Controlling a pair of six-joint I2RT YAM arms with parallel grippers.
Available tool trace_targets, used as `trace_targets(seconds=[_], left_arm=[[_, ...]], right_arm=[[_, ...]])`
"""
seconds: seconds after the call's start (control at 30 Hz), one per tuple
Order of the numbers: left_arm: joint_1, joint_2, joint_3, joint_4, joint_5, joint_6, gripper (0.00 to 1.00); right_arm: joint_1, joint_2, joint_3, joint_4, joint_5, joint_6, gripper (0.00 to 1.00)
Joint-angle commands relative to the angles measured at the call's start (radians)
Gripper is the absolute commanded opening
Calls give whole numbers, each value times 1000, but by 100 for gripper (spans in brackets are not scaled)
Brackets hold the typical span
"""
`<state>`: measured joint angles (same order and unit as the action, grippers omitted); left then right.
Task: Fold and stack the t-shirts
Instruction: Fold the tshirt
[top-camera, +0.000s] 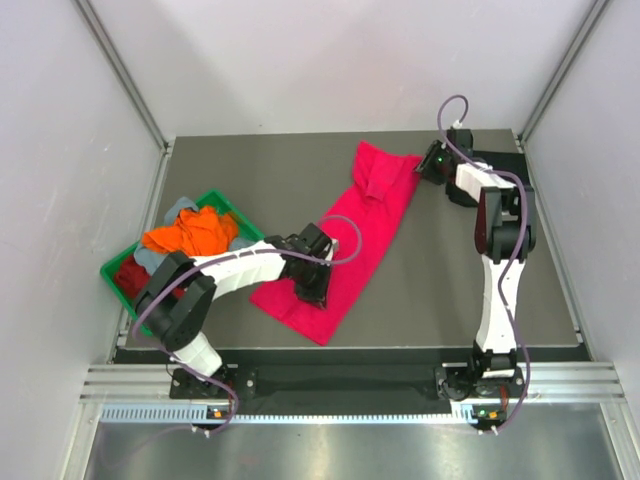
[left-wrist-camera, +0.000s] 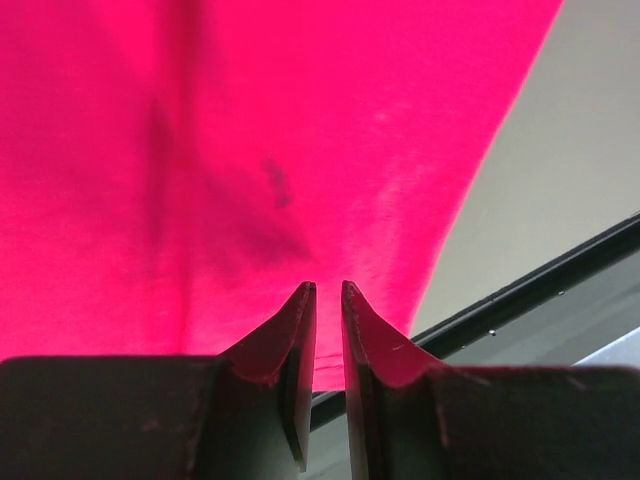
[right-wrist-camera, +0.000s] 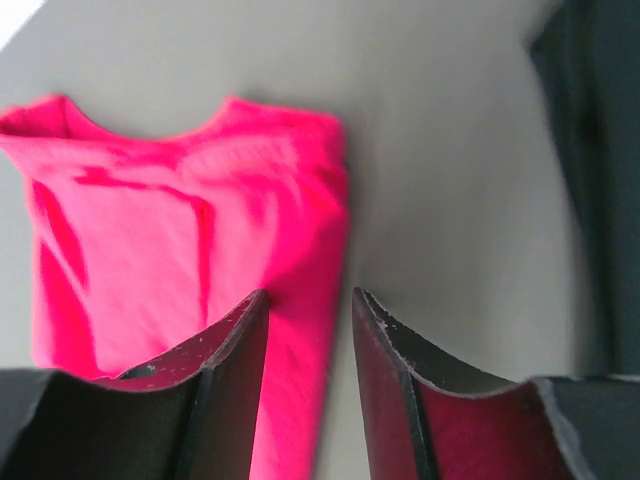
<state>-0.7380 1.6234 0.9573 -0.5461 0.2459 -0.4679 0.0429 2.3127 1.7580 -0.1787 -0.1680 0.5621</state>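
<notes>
White walls close in on three sides of a grey desk. On the middle of it, a bright pink-red cotton t-shirt lies folded into a long strip, running slantwise from near the far edge down towards the near edge.

From where I stand, the left pincer sits over the near end of that strip. Its fingers are parted by only a narrow slit, and I see no cloth between them. The tips are right at the fabric, where a few dark creases gather.

The right pincer hangs just beside the collar end of the shirt. Its jaws are moderately apart and hold nothing, with bare desk showing between them.

At the left edge sits a green plastic tray. It is heaped with a crumpled orange t-shirt, a dark red t-shirt and a grey-blue t-shirt.

A black garment lies flat in the far right corner, behind the right arm.
</notes>
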Motion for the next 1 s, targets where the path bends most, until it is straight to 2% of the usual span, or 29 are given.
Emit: trace_targets(seconds=[0.0,0.13,0.3,0.33,0.4,0.53,0.6,0.7,0.8,0.83,0.93,0.97], left_arm=[[-27,36,29,48,-11,-57,21],[-50,76,34,61,-13,-81,21],[-73,131,78,95,-5,-136,20],[-84,139,81,107,7,-144,20],[-96,148,90,161,21,-173,20],[-123,203,133,247,82,-227,20],[-127,225,179,256,98,-239,19],[-129,233,285,194,81,-203,20],[-123,208,412,30,-2,-131,21],[-118,193,434,-33,-26,-112,22],[-52,101,448,-96,-34,-26,23],[-52,101,440,-106,-34,-11,23]], right_arm=[[0,57,57,74,-48,59,40],[-3,89,64,107,-36,81,35],[-17,132,115,136,-28,113,23],[-21,142,157,127,-30,116,17],[-23,168,214,114,-36,110,13],[-28,270,412,59,-42,99,10],[-29,313,460,54,-44,101,9],[-35,352,521,54,-53,108,10],[-34,326,525,32,-85,104,21],[-34,306,491,12,-77,99,28],[-35,153,353,11,-65,88,38],[-35,152,316,8,-61,88,39]])
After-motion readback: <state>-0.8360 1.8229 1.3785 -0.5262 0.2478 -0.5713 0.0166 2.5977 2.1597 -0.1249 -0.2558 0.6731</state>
